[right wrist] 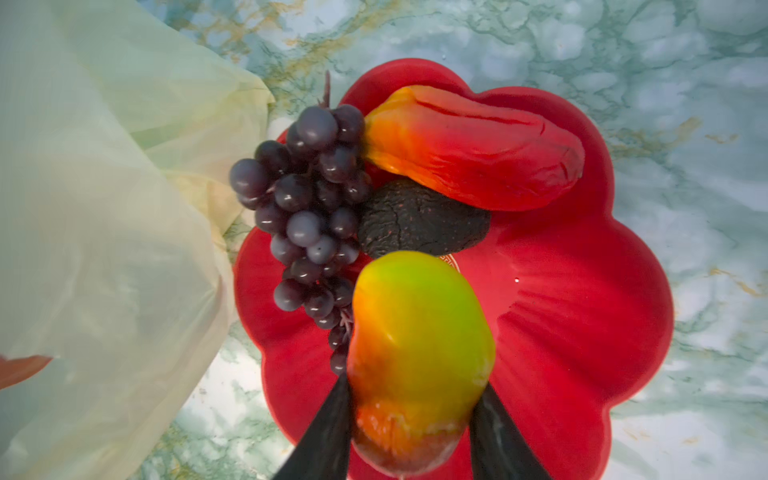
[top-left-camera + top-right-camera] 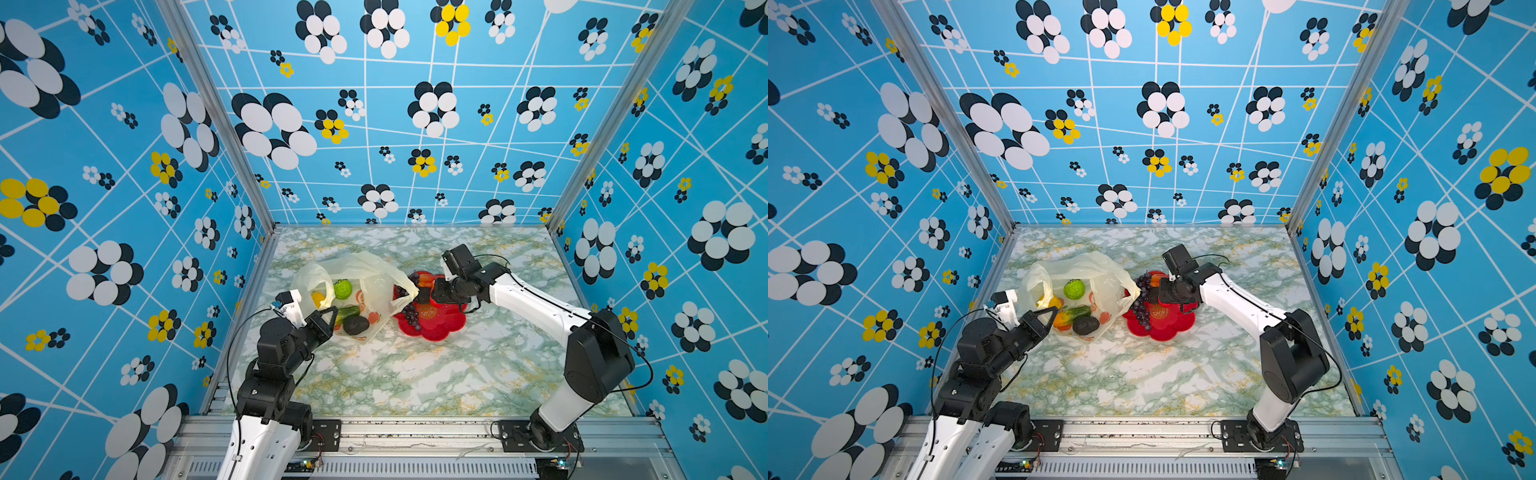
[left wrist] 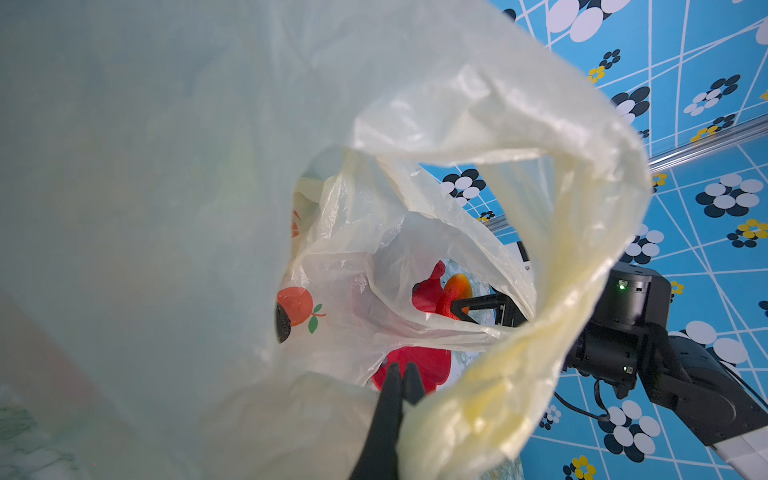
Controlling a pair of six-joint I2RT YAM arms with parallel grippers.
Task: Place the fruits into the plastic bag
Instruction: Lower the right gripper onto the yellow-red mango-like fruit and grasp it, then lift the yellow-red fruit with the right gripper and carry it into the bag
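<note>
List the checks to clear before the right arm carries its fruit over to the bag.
1. Right end effector gripping the green-orange fruit: ok, jaws press both its sides.
2. Fruit lifted clear of the red dish: cannot tell.
3. Left end effector holding the plastic bag: ok, shut on its handle loop.
4. Bag mouth open wide enough: cannot tell, folds of film sag across it in the left wrist view.
5. Low path to the bag clear: not ok, the grape bunch lies between, with the bag's edge beside it.
</note>
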